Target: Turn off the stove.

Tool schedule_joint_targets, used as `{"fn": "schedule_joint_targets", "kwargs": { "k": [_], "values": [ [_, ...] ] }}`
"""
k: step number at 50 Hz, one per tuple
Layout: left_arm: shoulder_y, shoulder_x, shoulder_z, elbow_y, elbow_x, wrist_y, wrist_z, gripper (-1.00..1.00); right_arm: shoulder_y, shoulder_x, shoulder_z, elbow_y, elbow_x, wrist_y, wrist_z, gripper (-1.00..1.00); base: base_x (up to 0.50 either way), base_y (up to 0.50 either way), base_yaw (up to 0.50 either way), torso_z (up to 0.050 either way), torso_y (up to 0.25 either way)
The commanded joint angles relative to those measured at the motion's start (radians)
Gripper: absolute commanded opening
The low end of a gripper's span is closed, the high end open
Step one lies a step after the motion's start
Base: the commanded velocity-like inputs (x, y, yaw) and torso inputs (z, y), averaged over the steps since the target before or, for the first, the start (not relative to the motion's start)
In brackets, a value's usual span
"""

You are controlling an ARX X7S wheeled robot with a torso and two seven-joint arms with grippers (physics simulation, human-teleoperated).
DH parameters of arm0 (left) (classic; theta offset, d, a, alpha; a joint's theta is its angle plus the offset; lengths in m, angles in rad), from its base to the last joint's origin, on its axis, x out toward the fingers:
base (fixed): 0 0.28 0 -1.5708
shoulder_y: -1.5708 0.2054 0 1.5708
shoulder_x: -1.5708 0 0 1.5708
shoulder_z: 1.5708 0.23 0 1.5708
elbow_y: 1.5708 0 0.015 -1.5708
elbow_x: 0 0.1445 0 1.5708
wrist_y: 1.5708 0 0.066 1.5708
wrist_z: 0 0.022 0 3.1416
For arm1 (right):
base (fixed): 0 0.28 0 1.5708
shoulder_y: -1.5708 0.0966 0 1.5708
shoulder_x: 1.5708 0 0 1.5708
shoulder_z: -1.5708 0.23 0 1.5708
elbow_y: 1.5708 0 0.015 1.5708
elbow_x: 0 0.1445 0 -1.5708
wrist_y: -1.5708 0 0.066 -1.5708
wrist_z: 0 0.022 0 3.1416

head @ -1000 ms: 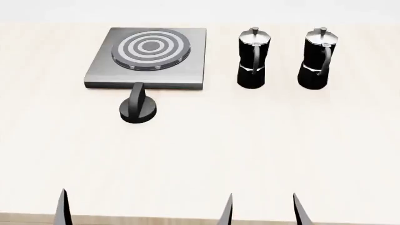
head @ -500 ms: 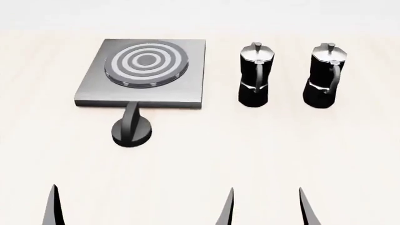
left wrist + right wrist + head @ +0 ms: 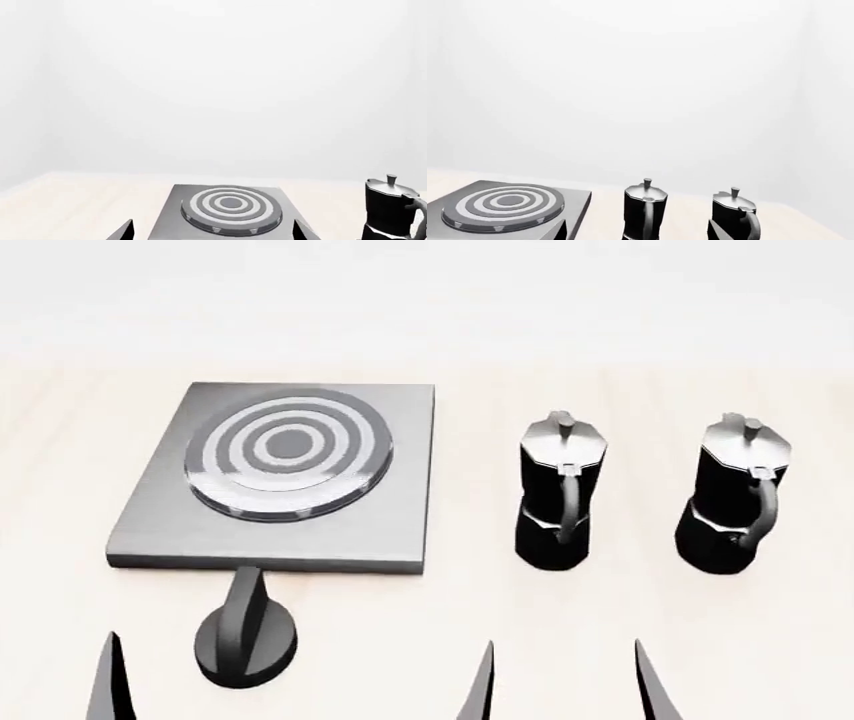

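1. Black fingertips sit nearest the robot, at the bottom edge of the head view. The left gripper (image 3: 296,685) shows only one tip there, left of the knob and short of it, but in its wrist view the jaws stand wide apart and grasp nothing. The right gripper (image 3: 658,680) shows both tips, standing apart, so it is open.
2. The knob (image 3: 246,637), round, black and ridged, lies on the pale wooden table (image 3: 400,640). It is just nearer than the stove's front edge, toward that edge's left end. Its raised grip points at the stove. It lies to the right of the left gripper's visible tip, so this looks like a line-up for the left arm to reach and twist it.
3. The stove (image 3: 400,490) is a flat grey metal plate. Its ringed burner (image 3: 287,452) carries nothing.
4. To the stove's right stand two black coffee pots with silver lids. The closer pot (image 3: 558,505) stands apart from the stove's right edge, and the other pot (image 3: 734,505) stands farther right. Both are well clear of the knob, so the reach looks unobstructed.
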Motion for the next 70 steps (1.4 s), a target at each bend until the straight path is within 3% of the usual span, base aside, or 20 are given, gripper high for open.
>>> {"fn": "schedule_joint_targets", "kwargs": {
  "k": [1,20,38,70],
  "values": [
    [-0.005,-0.009,-0.006,0.008,-0.017,-0.004,-0.01,1.0,0.003,0.011,-0.011,-0.002,0.015,0.006,-0.001,1.0,0.5,0.0,0.0,0.0,0.0],
    [-0.01,-0.018,0.01,0.0,-0.015,0.0,-0.024,1.0,0.016,0.024,-0.029,0.013,0.029,0.012,0.002,1.0,0.49,0.0,0.0,0.0,0.001],
    [-0.008,-0.032,0.031,-0.012,0.001,0.011,-0.032,1.0,0.021,0.035,-0.042,0.018,0.032,0.02,0.013,1.0,0.0,0.0,0.0,0.0,-0.016],
    [-0.008,-0.051,0.035,-0.001,-0.02,0.01,-0.056,1.0,0.025,0.053,-0.066,0.027,0.044,0.018,0.027,1.0,0.0,0.0,0.0,-0.006,-0.173]
  ]
}}
